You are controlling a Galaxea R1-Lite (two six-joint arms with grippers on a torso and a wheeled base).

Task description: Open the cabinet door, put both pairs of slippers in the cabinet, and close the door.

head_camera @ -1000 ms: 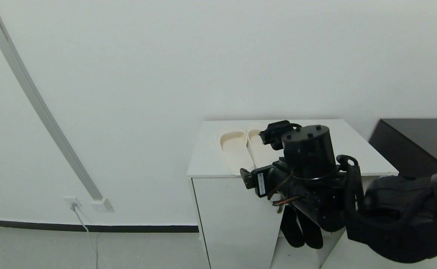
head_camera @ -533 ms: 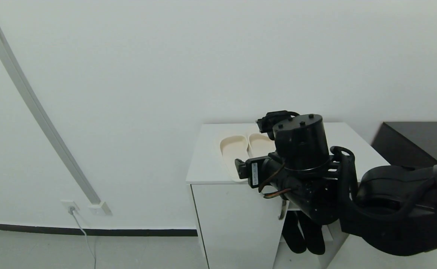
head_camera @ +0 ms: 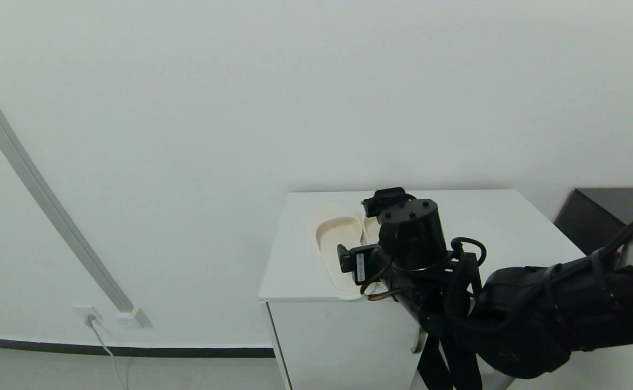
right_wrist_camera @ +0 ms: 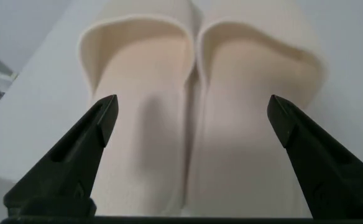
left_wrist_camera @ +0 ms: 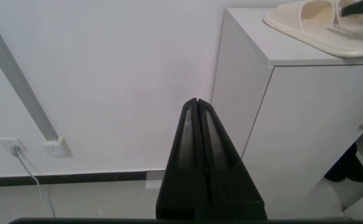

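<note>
I am holding the right tool (right_wrist_camera: 192,118) wide open and empty because, I think, it must take both cream slippers (head_camera: 340,246) in one grasp. The pair is lying side by side on top of the cabinet (head_camera: 511,227), framed between the two fingers and not yet pinched. The left tool (left_wrist_camera: 197,104) is hanging closed on nothing, low beside the cabinet. The black slippers (left_wrist_camera: 348,169) are already lying inside.

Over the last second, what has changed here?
The head camera shifted, so the whole scene slid. Against the cabinet, the open right pincer moved toward the robot's left, over the cream slippers, straddling them without gripping. The cream slippers stayed on top of it; the black slippers stayed inside.
</note>
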